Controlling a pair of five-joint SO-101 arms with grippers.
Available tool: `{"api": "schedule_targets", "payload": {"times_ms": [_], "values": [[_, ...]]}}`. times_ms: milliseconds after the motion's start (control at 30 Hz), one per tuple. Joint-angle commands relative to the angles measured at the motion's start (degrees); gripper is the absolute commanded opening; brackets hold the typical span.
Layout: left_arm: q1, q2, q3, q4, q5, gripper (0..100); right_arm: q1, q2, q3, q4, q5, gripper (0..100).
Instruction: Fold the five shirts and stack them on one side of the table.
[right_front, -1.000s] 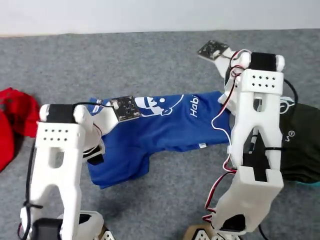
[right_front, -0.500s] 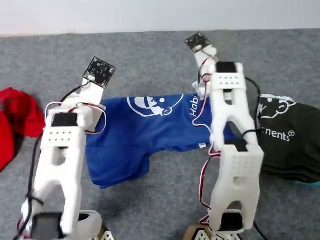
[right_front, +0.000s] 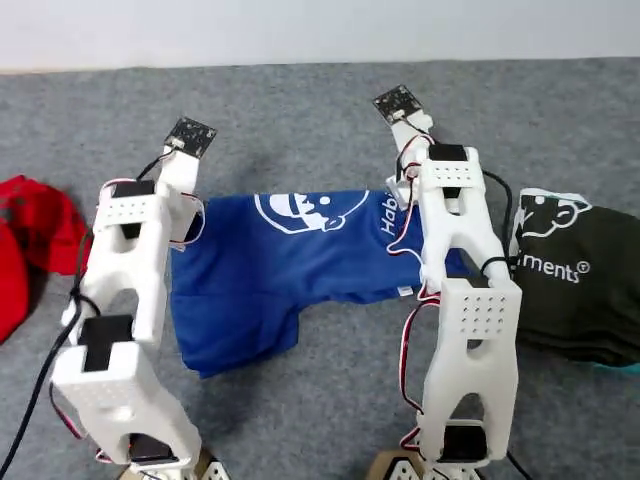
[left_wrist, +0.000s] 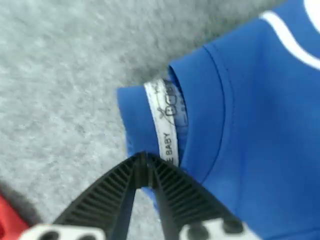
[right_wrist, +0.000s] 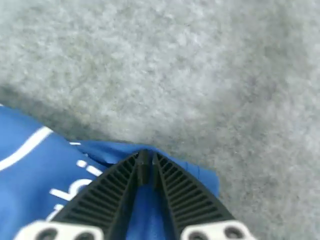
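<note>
A blue shirt (right_front: 300, 260) with a white print lies spread across the middle of the grey table. My left gripper (left_wrist: 145, 161) is at its collar (left_wrist: 200, 115), shut with the tips pinching the blue edge beside the white label (left_wrist: 162, 120). My right gripper (right_wrist: 144, 159) is shut on the shirt's far right corner (right_wrist: 165, 155), near the white lettering. In the high view both arms stretch out over the shirt's far edge, one at each end. A dark folded shirt (right_front: 575, 280) lies at the right. A red shirt (right_front: 30, 235) is bunched at the left edge.
Bare grey carpet-like table (right_front: 300, 110) runs behind the blue shirt up to a white wall. Something teal (right_front: 612, 367) peeks out from under the dark shirt. The arms' bases stand at the near edge.
Both arms have come down and shut their grippers on the blue shirt's far edge. The right arm left the dark shirt. The blue shirt lies as before.
</note>
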Motion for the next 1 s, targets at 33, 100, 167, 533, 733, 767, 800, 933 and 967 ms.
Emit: {"api": "schedule_targets", "payload": {"times_ms": [33,100,167,533,733,767,800,933,967], "values": [[-2.8,-0.1,-3.6,2.5,-1.8,0,4.2,-0.9,-3.3,-1.5,-0.5,2.4],[-4.6,-0.1,-3.6,1.8,-1.8,0,5.2,-0.9,-4.1,-1.8,-1.8,2.4],[-6.4,-0.1,-3.6,1.8,-1.9,0,6.2,-0.6,-5.8,-1.7,-2.7,2.4],[-4.9,-15.8,-3.3,4.8,-1.9,0,0.7,-1.1,-22.5,13.0,-3.0,2.5],[3.1,-19.6,-3.1,13.5,-2.2,0,-3.0,-0.5,-30.5,27.4,-3.3,2.5],[4.0,-19.1,-2.4,13.8,-2.2,0,-3.3,-0.4,-30.4,28.7,-3.3,2.5],[4.8,-18.1,-1.5,13.0,-2.2,0,-3.3,-0.2,-29.8,29.2,-3.3,2.5],[5.0,-11.2,1.3,5.6,-2.1,0,-1.6,4.4,-28.8,26.9,-3.3,2.5],[4.8,-8.6,1.3,4.0,-2.1,0,-0.8,6.3,-28.8,25.4,-3.3,2.5]]}}
